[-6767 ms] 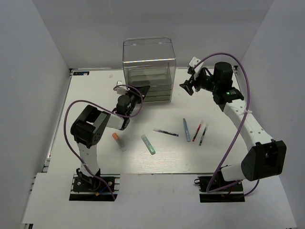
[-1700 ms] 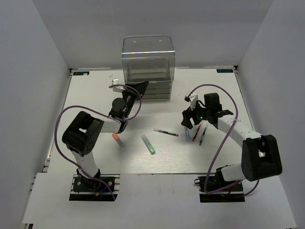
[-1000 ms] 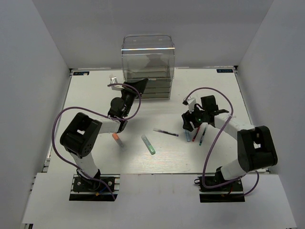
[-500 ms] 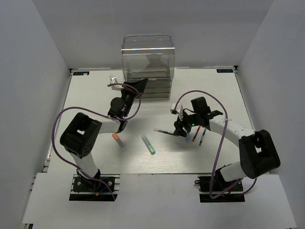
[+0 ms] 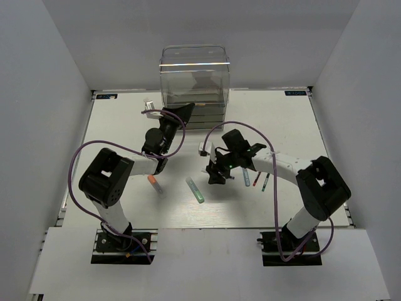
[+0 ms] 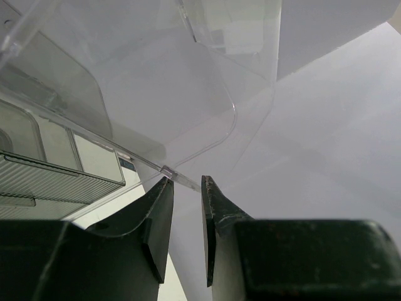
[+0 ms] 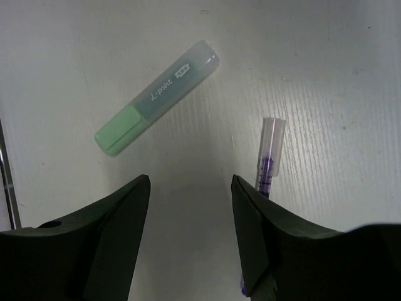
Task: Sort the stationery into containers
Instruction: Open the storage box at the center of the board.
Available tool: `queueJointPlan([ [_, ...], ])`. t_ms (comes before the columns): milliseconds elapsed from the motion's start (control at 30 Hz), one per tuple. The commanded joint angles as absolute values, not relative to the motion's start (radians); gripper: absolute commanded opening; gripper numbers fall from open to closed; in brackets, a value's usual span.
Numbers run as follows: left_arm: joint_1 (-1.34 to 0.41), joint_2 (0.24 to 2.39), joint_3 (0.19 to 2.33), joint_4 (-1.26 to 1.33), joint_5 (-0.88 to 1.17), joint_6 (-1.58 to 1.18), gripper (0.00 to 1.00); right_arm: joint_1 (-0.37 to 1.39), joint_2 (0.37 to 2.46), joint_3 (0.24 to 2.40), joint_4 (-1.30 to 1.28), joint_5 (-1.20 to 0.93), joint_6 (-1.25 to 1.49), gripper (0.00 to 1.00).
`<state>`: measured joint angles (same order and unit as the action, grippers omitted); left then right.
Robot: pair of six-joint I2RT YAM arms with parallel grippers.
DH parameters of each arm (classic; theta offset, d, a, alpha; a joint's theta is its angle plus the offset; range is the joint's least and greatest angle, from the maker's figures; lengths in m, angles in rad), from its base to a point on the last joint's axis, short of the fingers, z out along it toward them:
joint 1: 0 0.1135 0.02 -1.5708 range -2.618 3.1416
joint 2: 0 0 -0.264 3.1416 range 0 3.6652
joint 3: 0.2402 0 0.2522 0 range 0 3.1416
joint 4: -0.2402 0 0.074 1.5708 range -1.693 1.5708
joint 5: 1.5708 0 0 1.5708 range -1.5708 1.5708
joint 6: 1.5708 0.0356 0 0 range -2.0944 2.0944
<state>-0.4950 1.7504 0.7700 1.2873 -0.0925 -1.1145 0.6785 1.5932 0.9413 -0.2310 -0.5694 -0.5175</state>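
The clear drawer unit (image 5: 194, 75) stands at the back of the table. My left gripper (image 5: 180, 114) is at its front, part open around the thin clear front edge of a pulled-out drawer (image 6: 188, 94), which crosses between the fingertips of the left gripper (image 6: 186, 182). My right gripper (image 5: 216, 175) hangs open just above the table, nothing between its jaws. The thin dark pen (image 7: 269, 157) lies beside its right finger and is partly hidden by it. The green-tipped highlighter (image 7: 156, 97) lies ahead of the right gripper (image 7: 190, 182). Blue (image 5: 245, 177), red (image 5: 256, 180) and teal (image 5: 265, 182) pens lie to the right.
An orange-capped marker (image 5: 153, 184) lies near the left arm's forearm. The green-tipped highlighter (image 5: 195, 189) lies mid-table. Ribbed lower drawers (image 6: 56, 179) show at the left of the left wrist view. White walls close in the table on three sides.
My right gripper has swung left from the blue, red and teal pens to the thin dark pen, its jaws narrowing a little. The left arm has risen.
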Motion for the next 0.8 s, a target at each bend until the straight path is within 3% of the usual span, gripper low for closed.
queueJointPlan([
  [0,-0.492,1.678,0.808,1.46,-0.104,-1.103,0.35,0.715,1.611,0.986,-0.19,-0.522,-0.451,0.61],
  [767,-0.492,1.687,0.808,1.46,-0.114,-1.103,0.35,0.887,1.683,1.02,-0.103,-0.365,-0.279,0.64],
])
